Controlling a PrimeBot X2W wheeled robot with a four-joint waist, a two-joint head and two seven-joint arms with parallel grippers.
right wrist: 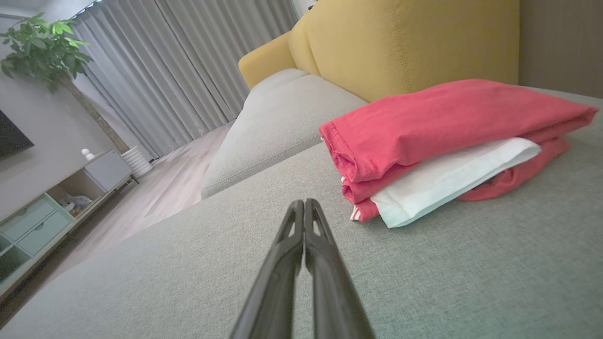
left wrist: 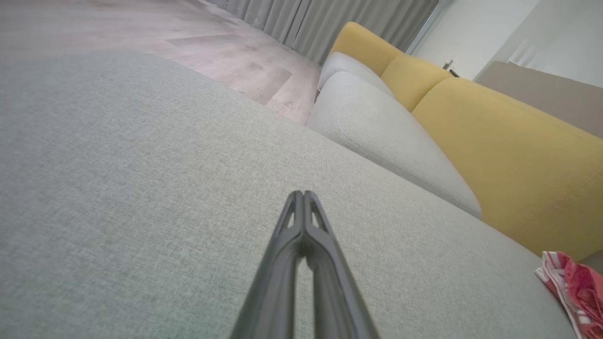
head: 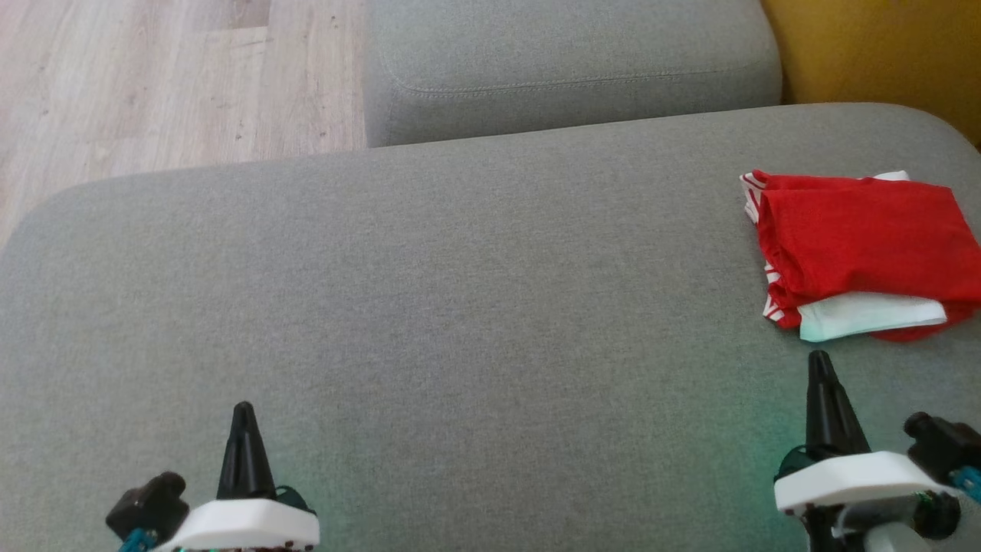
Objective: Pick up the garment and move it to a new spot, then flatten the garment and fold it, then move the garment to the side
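The garment (head: 858, 245) lies folded in a compact red stack at the far right of the grey sofa seat (head: 460, 307), a white panel and red-striped trim showing at its edges. In the right wrist view the garment (right wrist: 447, 136) sits just ahead and right of my right gripper (right wrist: 304, 203), which is shut and empty. In the head view my right gripper (head: 818, 359) stands a short way in front of the stack, apart from it. My left gripper (head: 244, 408) is low at the left, shut and empty. The left wrist view shows my left gripper (left wrist: 302, 194) shut, the garment's (left wrist: 572, 287) edge far right.
A second grey cushion (head: 567, 69) lies beyond the seat, with wooden floor (head: 153, 84) at the left and a yellow backrest (head: 881, 46) at the right. In the right wrist view there are curtains (right wrist: 179, 70), a plant (right wrist: 42, 52) and a low cabinet (right wrist: 47, 212).
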